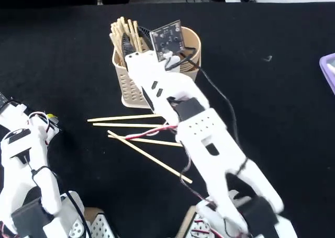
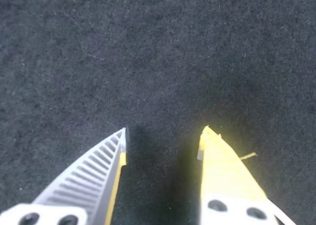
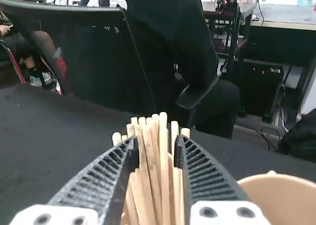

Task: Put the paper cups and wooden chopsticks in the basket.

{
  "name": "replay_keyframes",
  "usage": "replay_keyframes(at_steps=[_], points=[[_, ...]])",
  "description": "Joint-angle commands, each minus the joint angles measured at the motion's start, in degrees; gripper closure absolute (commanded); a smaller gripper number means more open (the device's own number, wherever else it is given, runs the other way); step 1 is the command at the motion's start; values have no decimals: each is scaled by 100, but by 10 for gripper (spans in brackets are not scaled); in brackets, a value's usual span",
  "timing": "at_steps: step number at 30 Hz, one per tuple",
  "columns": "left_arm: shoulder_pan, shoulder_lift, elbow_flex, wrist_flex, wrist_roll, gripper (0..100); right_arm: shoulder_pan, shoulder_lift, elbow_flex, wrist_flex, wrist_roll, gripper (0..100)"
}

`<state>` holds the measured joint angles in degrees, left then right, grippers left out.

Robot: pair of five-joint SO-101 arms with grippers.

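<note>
High view, starting at the left: the left arm sits low by the near edge of the black cloth-covered table (image 1: 272, 91), well apart from everything the task concerns. Its own wrist view shows the left gripper (image 2: 163, 135) spread wide with nothing between the jaws, hanging just above the cloth.

Toward the middle, four loose pale wooden chopsticks (image 1: 152, 158) lie flat on the cloth in front of the basket, some crossing, partly under the right arm.

Behind them stands the beige perforated plastic basket (image 1: 128, 89). A bundle of wooden chopsticks (image 1: 124, 33) stands upright in its left part, and the right gripper (image 3: 154, 147) is closed around that bundle, one ribbed black jaw on each side. In the basket's right part sits a tan paper cup (image 1: 192, 42); whether it is one cup or several nested I cannot tell from here.

My reading is that the task is well along. The cup and most sticks are in the basket, what remains is letting go of the bundle and collecting the four sticks off the cloth.
</note>
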<state>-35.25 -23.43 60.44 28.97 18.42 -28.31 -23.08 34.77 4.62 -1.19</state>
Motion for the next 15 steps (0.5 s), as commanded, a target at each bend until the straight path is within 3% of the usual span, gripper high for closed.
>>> replay_keyframes(at_steps=[1, 5, 9, 15], points=[[-13, -202, -92, -79, 18, 762, 88, -963, -13, 580, -53, 877], [-13, -202, -92, -79, 18, 762, -132, -1763, -13, 2470, -18, 877], [-13, -202, -92, -79, 18, 762, -1064, -1912, 330, 4290, 149, 874], [-13, -202, -92, -79, 18, 762, -1837, -910, 1807, 3789, 949, 828]])
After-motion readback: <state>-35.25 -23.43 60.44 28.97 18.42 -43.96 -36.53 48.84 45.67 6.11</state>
